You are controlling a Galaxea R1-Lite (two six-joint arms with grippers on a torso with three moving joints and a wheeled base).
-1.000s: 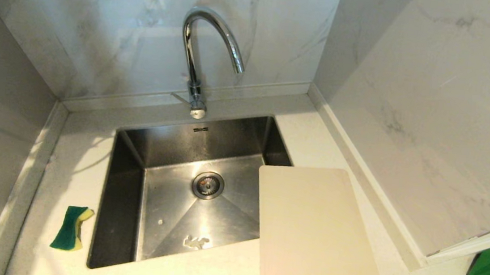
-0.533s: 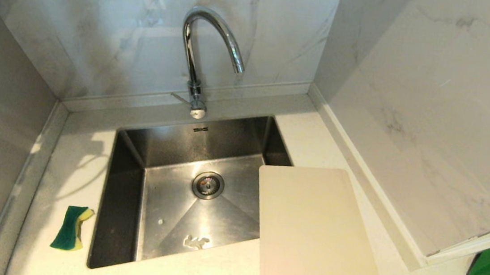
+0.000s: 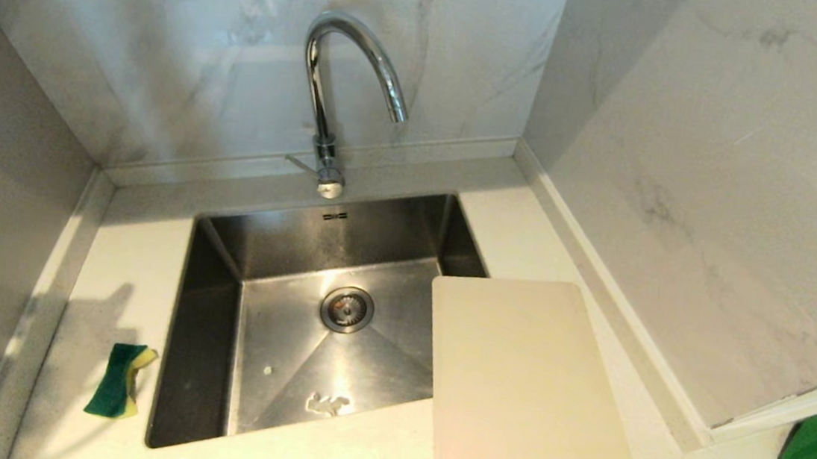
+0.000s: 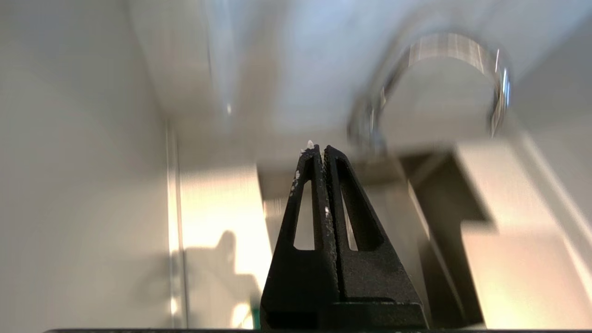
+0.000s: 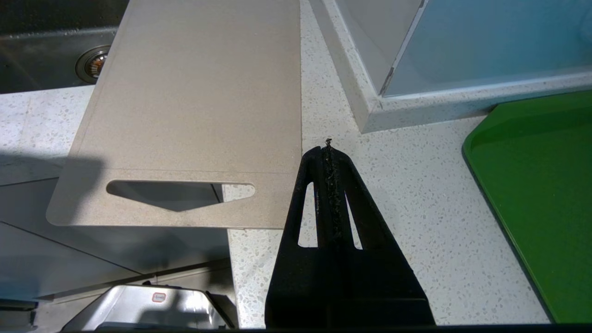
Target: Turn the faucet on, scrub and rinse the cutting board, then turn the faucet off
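- Plainly, the faucet [image 3: 339,95] is standing at the back rim of the sink [image 3: 201,359], its spout arching over the basin so water would be falling inside; no water is running, so by my judgement the last step is already done.
- The board [image 3: 527,398] is lying flat on the desk [image 3: 128,262] to the right of the sink, its far-left corner overhanging the basin and its slot end jutting past the desk's front edge, likely so it is slipping easily under the tap.
- The sponge [image 3: 118,380] is waiting on the desk just left of the sink, apart from the board.
- The left tool [image 4: 319,149] is clenched on nothing and pointing toward the faucet's base, probably drawing back from it with its closed tips.
- The right tool [image 5: 328,147] is also clenched and empty, hanging above the desk just beside the board's slot end, between the board and a green tray [image 5: 536,194].
- Counting: 1 faucet, 1 board, 1 sponge, 1 sink, 1 tray, 2 tools.
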